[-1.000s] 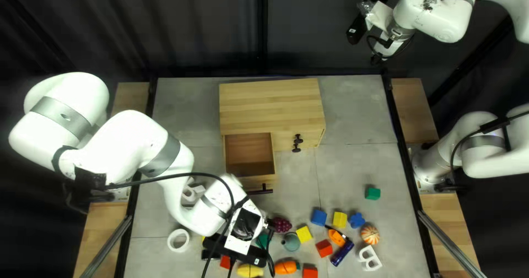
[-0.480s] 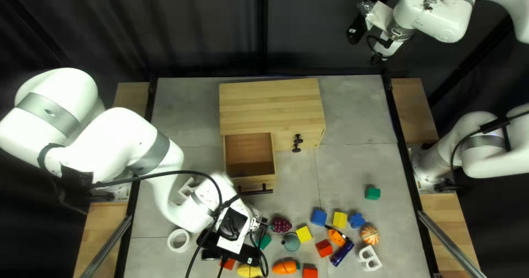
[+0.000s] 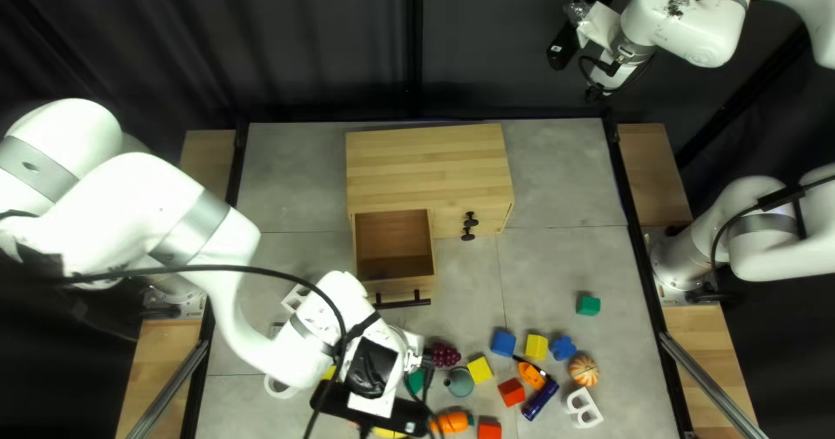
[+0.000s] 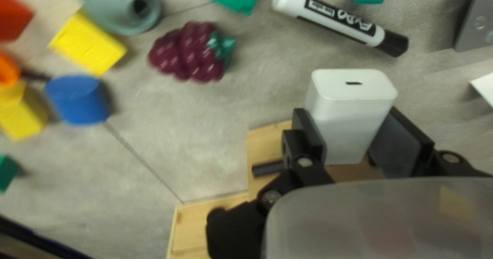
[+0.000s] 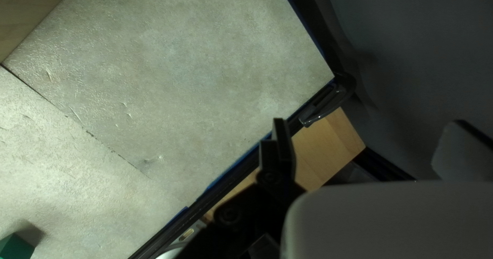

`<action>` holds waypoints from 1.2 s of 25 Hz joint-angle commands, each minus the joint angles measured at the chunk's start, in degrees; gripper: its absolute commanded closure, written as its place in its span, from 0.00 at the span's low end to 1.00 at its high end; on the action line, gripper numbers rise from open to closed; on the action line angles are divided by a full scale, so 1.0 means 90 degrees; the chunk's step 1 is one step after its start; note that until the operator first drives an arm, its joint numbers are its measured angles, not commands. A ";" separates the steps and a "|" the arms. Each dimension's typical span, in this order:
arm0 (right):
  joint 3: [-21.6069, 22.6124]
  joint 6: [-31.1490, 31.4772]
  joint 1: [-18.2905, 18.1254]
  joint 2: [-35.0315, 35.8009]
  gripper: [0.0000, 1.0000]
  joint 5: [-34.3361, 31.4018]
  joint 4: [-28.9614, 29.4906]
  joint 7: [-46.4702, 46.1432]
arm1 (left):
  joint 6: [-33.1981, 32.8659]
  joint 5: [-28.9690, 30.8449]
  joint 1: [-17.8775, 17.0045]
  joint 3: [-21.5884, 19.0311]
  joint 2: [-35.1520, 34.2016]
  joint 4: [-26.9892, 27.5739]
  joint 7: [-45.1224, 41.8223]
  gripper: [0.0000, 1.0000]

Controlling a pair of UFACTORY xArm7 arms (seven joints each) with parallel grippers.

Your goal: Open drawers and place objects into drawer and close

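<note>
Charger (image 4: 352,92) clamped in left gripper (image 4: 353,128), above worktop (image 3: 557,265), near side of open drawer (image 3: 393,243). Placing step. Next: carry far, centre over drawer, lower, release; close after. Right gripper (image 5: 370,130) apart, far right, nothing held.

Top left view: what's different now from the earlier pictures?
My left arm shifted toward the view's left edge, its wrist end also edging slightly toward the table's near edge. The drawer stayed open, and my right arm stayed put.
</note>
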 commanded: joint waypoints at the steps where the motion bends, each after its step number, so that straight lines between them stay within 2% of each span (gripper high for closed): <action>1: 0.0000 0.0000 0.0000 0.0000 0.00 0.0000 0.0000 0.0000 | 0.0320 -0.0311 0.0243 0.0197 -0.0323 0.0100 -0.0102 1.00; 4: 0.0000 0.0000 0.0000 0.0000 0.00 0.0000 0.0000 0.0000 | 0.0387 -0.0367 0.0457 0.0407 -0.0502 -0.0021 -0.0269 1.00; 8: 0.0000 0.0000 0.0000 0.0000 0.00 0.0000 0.0000 0.0000 | 0.0167 -0.0318 0.0862 0.0825 -0.0804 -0.0539 -0.0688 1.00; 13: 0.0000 0.0000 0.0000 0.0000 0.00 0.0000 0.0000 0.0000 | 0.0035 -0.0390 0.1121 0.1084 -0.0917 -0.0835 -0.0900 1.00; 14: 0.0000 0.0000 0.0000 0.0000 0.00 0.0000 0.0000 0.0000 | 0.0035 -0.0408 0.1143 0.1102 -0.0914 -0.0846 -0.0905 0.89; 15: 0.0000 0.0000 0.0000 0.0000 0.00 0.0000 0.0000 0.0000 | 0.0002 -0.0442 0.1195 0.1150 -0.0936 -0.0911 -0.0890 0.33; 16: 0.0000 0.0000 0.0000 0.0000 0.00 0.0000 0.0000 0.0000 | -0.0010 -0.0474 0.1224 0.1178 -0.0958 -0.0951 -0.0890 0.03; 18: 0.0000 0.0000 0.0000 0.0000 0.00 0.0000 0.0000 0.0000 | 0.0013 -0.0519 0.1248 0.1201 -0.1023 -0.1020 -0.0932 0.00; 22: 0.0000 0.0000 0.0000 0.0000 0.00 0.0000 0.0000 0.0000 | 0.0076 -0.0539 0.1170 0.1129 -0.1082 -0.1050 -0.1136 0.00; 23: 0.0000 0.0000 0.0000 0.0000 0.00 0.0000 0.0000 0.0000 | 0.0104 -0.0526 0.1133 0.1094 -0.1104 -0.1057 -0.1222 0.25; 24: 0.0000 0.0000 0.0000 0.0000 0.00 0.0000 0.0000 0.0000 | 0.0118 -0.0511 0.1113 0.1075 -0.1113 -0.1060 -0.1273 1.00; 30: 0.0000 0.0000 0.0000 0.0000 0.00 0.0000 0.0000 0.0000 | 0.0116 -0.0560 0.0692 0.0673 -0.1069 -0.0988 -0.1893 1.00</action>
